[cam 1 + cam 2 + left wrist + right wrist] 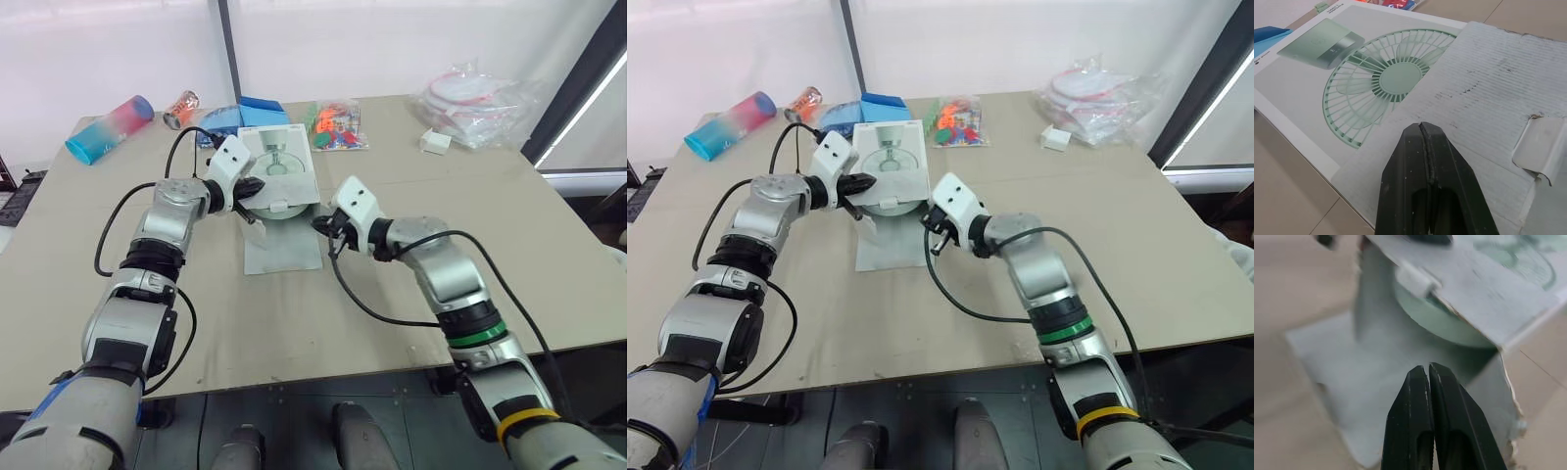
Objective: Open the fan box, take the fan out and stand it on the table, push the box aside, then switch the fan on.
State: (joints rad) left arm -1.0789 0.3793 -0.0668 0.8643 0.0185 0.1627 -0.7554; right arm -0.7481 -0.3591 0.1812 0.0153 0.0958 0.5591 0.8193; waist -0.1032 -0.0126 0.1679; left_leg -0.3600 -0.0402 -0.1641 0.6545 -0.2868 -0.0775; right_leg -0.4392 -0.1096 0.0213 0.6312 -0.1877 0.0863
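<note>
The fan box (277, 164) lies in the middle of the counter (441, 196). Its front is already open, and one flap (284, 253) lies flat on the counter toward us. The fan (1444, 323) is inside the box, and we see its green round edge under the upper flap (1484, 93).

The left gripper (1424, 128) is closed and holds nothing. Its tips are over the upper flap, but we cannot tell if they press on it. The right gripper (1428, 369) is also closed and empty, just before the opening, on the right side of the box.

We judge that the step now is to take the fan out. To do it well, the right gripper should first open its fingers, then go in low under the upper flap and take the edge of the fan. The left gripper should press the box down, so the box does not slide with the fan. The pull should go straight out over the flat flap, slowly, because the fan can catch on the torn cardboard
</note>
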